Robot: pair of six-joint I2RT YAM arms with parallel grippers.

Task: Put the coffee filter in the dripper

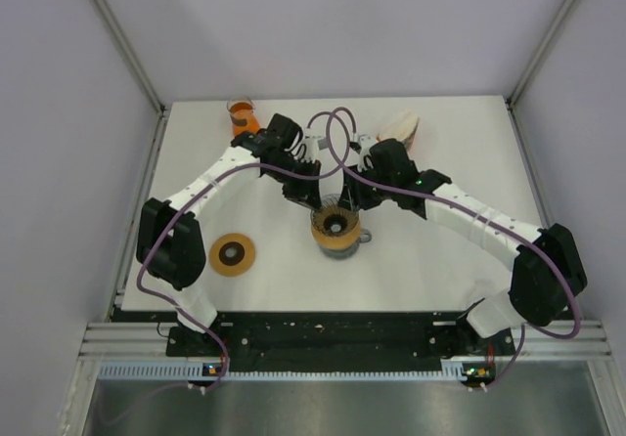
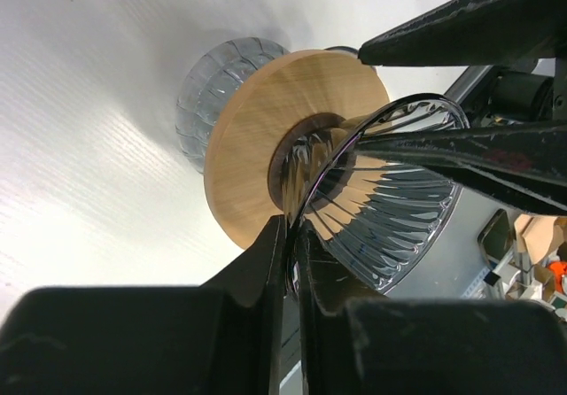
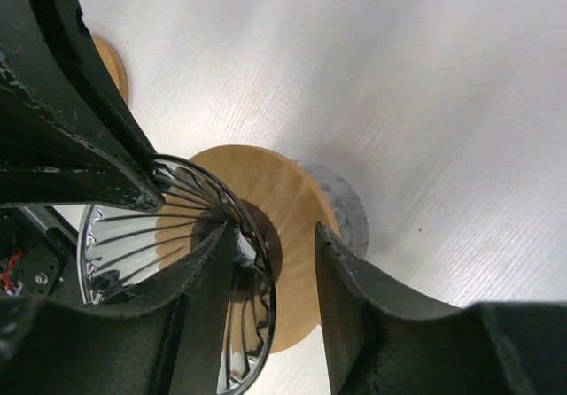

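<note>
The dripper [image 1: 335, 229], a ribbed glass cone [image 2: 399, 209] in a round wooden collar [image 2: 257, 138], stands mid-table on a small glass base [image 3: 345, 205]. My left gripper [image 2: 291, 227] is pinched shut on the cone's thin rim from the far left side [image 1: 311, 194]. My right gripper [image 3: 275, 236] is open and straddles the opposite rim, one finger inside the cone and the other outside with a gap [image 1: 357, 196]. The coffee filter [image 1: 402, 126], pale and folded, lies at the back right of the table, apart from both grippers.
An orange cup [image 1: 242, 115] stands at the back left. A flat wooden ring [image 1: 232, 254] lies to the left of the dripper, and its edge shows in the right wrist view [image 3: 113, 63]. Grey walls close in the white table [image 1: 440, 250] on three sides.
</note>
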